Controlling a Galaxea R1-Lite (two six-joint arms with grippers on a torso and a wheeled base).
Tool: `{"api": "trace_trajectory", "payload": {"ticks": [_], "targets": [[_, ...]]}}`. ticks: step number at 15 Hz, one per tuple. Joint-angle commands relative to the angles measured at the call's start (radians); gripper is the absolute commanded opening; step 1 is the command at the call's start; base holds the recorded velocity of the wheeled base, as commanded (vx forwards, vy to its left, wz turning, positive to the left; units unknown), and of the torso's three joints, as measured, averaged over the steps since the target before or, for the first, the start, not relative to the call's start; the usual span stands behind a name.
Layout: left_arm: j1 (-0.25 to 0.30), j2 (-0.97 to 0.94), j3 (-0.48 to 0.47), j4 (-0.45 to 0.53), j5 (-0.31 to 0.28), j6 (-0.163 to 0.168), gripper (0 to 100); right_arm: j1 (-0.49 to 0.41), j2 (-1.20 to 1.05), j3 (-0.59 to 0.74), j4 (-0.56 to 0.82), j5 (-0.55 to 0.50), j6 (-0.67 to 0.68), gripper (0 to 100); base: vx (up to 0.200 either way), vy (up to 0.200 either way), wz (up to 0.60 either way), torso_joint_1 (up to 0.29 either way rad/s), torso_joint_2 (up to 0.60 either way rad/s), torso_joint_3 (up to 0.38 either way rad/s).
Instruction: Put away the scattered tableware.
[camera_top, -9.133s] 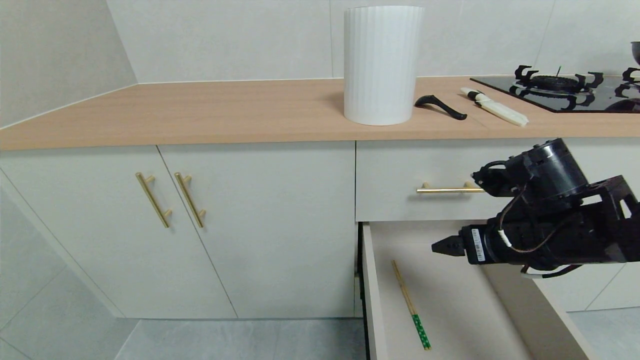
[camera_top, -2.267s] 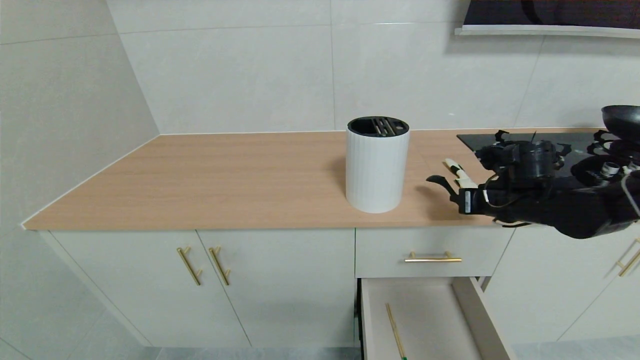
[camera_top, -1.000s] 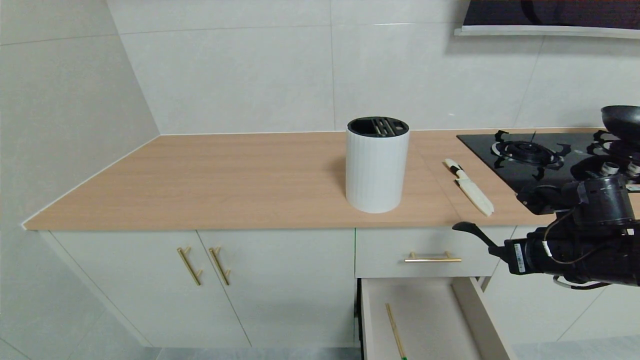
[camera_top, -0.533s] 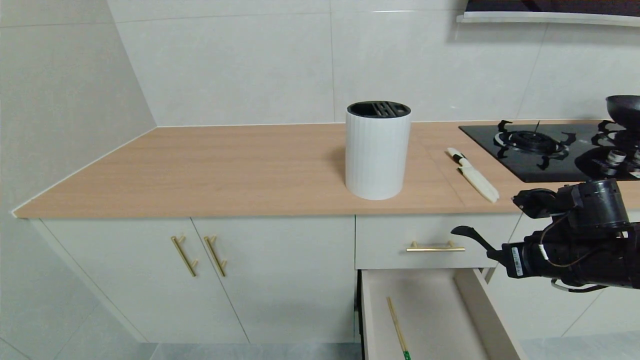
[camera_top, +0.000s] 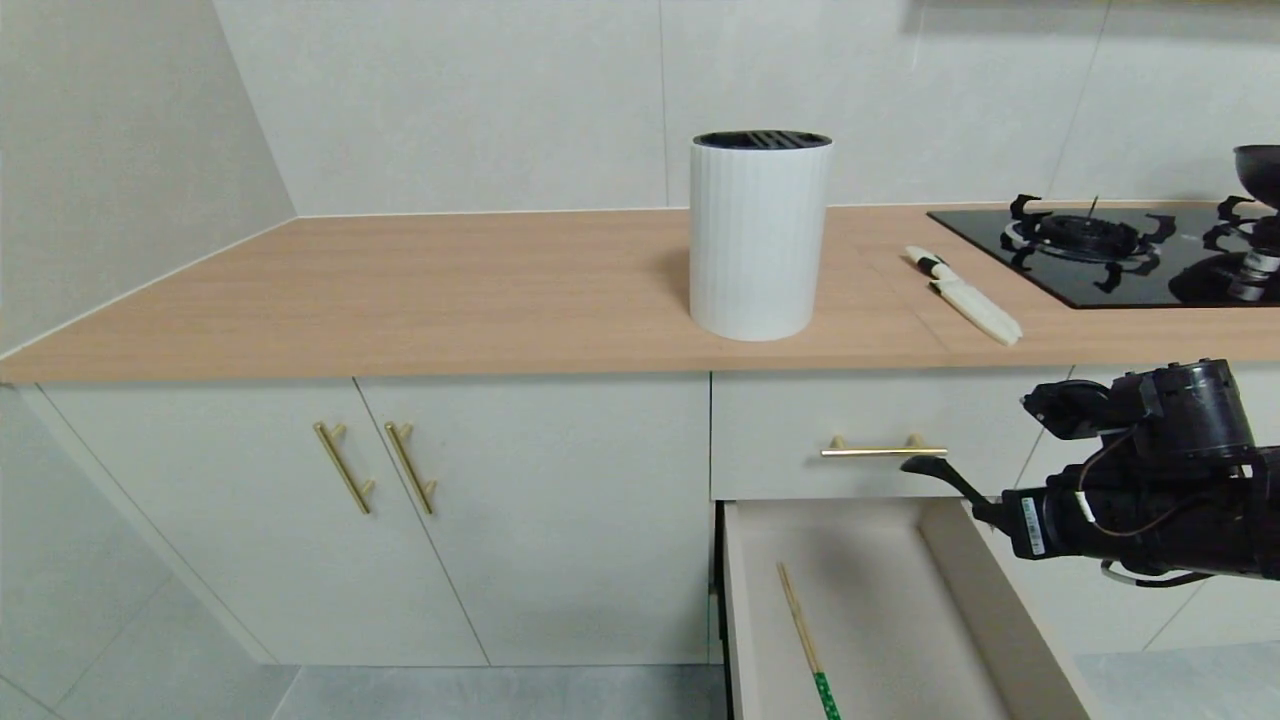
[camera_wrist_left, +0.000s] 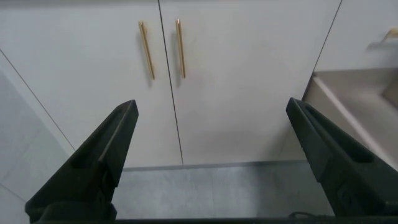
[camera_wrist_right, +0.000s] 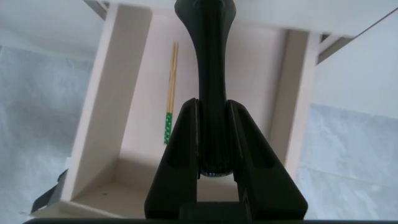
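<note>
Head view: right claw clamped on black utensil, over open drawer, below surface carrying knife and white holder. Right wrist view: slim, curved handle, long axis continuing claw line, free end toward cabinet, parallel to chopsticks in drawer. Left claw: fingers wide apart.

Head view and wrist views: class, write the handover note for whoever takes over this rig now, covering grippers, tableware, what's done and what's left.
Left gripper: jaws open, empty, facing the cupboard doors.
Right gripper: shut on the black utensil, above the open drawer.
Done: two chopsticks lie in the drawer.
Left: lower the utensil in. The knife lies on the countertop beside the white holder.
</note>
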Motion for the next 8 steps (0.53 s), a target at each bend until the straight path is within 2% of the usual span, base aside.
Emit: {"api": "trace_trajectory", "payload": {"ticks": [1,8], "targets": [[0.0,0.0,0.0,0.0,-0.001,0.0,100,0.0,0.006,0.001,-0.001,0.0,0.0,0,0.0,0.0,0.0,-0.168,0.48,0.295],[0.0,0.0,0.0,0.0,0.0,0.0,100,0.002,0.019,0.006,-0.001,0.0,-0.002,0,0.0,0.0,0.0,-0.142,0.46,0.314]]}}
